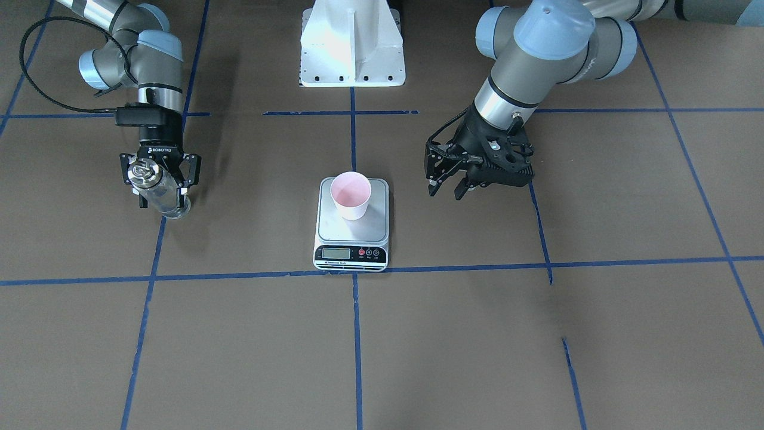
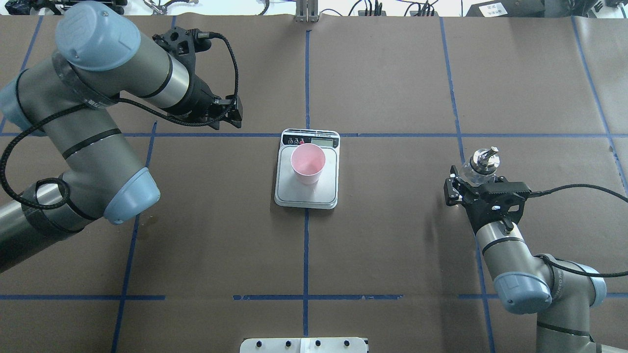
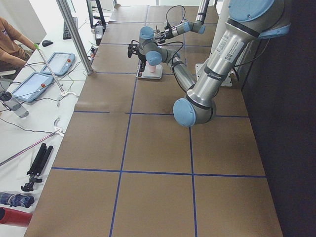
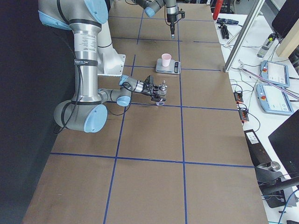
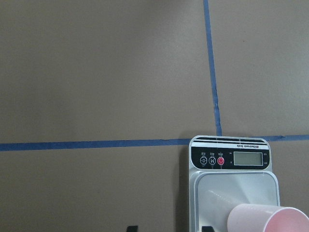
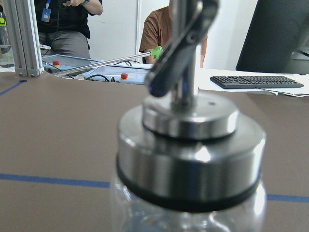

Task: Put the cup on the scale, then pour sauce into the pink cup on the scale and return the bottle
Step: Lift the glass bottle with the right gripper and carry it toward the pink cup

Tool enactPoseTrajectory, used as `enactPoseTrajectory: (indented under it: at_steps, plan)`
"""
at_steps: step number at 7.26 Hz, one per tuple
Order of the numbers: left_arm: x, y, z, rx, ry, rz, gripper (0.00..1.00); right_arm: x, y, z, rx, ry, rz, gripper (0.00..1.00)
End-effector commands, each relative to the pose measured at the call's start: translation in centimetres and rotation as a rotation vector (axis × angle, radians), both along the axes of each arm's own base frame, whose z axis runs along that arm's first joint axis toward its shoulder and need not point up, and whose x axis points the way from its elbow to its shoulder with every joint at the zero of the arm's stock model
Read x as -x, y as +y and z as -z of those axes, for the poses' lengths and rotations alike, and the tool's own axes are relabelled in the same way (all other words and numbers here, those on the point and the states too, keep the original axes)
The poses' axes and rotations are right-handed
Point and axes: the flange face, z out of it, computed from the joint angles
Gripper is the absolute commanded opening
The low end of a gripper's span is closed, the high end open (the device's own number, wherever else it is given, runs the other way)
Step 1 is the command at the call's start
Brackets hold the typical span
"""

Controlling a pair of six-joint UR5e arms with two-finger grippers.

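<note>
— The claws first?
— The left gripper (image 1: 446,192) hangs released, right of centre in the front-facing view. Its jaws are apart with nothing between them, and it is well apart from the scale. The right gripper (image 1: 164,198) is at the left of that view, clenched on the bottle with a finger on either side of the glass.

— Now the vessels, biggest down.
— The scale (image 1: 334,224) comes first, since it bears one of them. It lies flat at the middle of the brown table (image 1: 239,334), with its black strip toward the lower edge of the front-facing view. The bottle (image 1: 172,206) stands upright in the right gripper, well left of the scale. I cannot tell whether its base touches the table. The glass is clear, and how much liquid it holds I cannot make out. Its silver cap (image 6: 190,140) and slanted pour spout (image 6: 181,53) fill the right wrist view.

— And the cup?
— The cup (image 1: 352,196) stands upright about the middle of the platform, mouth open and pink inside. Whether anything is in it I cannot tell.

— Any writing?
— "ROBOTIQ" (image 1: 157,149) is in white on the right gripper's body. At the lower right of the left wrist view, the scale's strip carries a grey display (image 5: 247,158) with no digits I can read. Beside the display are a red button (image 5: 220,160) and a button marked "M" (image 5: 212,160). The finer print is too small to read.
</note>
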Motion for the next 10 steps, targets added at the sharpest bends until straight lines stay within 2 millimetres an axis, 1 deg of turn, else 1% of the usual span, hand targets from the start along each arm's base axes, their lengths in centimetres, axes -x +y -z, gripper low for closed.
enactPoseTrajectory:
  at_steps: [1,2,3,4,5,6,7,8,9,10]
  plan:
    - [0.0,0.0,0.0,0.0,0.0,0.0,0.54,0.3,-0.4,1.6,-0.033,0.023,-0.007,0.0]
    - [0.0,0.0,0.0,0.001,0.0,0.001,0.54,0.0,-0.5,2.8,-0.041,0.004,-0.009,0.0]
    - [0.0,0.0,0.0,0.001,0.0,0.001,0.54,-0.2,-0.9,4.1,-0.064,0.045,-0.001,0.0]
    - [0.3,0.1,0.2,-0.003,0.005,0.002,0.54,0.8,-2.0,6.6,-0.091,0.063,0.0,0.0]
    - [1.1,-0.1,0.5,-0.01,0.009,0.013,0.54,1.9,-2.2,7.2,-0.077,0.115,0.005,0.0]
    - [1.8,0.0,-0.9,0.003,-0.004,0.018,0.53,3.2,-2.7,9.3,-0.084,0.126,-0.014,0.0]
    - [2.0,-0.1,-0.9,0.003,-0.004,0.021,0.52,3.8,-2.9,10.6,-0.089,0.116,-0.017,0.0]
    - [2.5,-0.4,-0.9,0.001,-0.003,0.029,0.51,5.0,-3.0,12.1,-0.089,0.162,0.002,0.0]
    - [3.2,-0.9,-1.0,0.001,-0.004,0.042,0.5,6.4,-3.4,15.7,-0.12,0.171,0.023,0.0]
    - [3.7,-1.2,-1.1,0.003,-0.007,0.052,0.5,7.1,-3.7,17.9,-0.139,0.203,0.029,0.0]
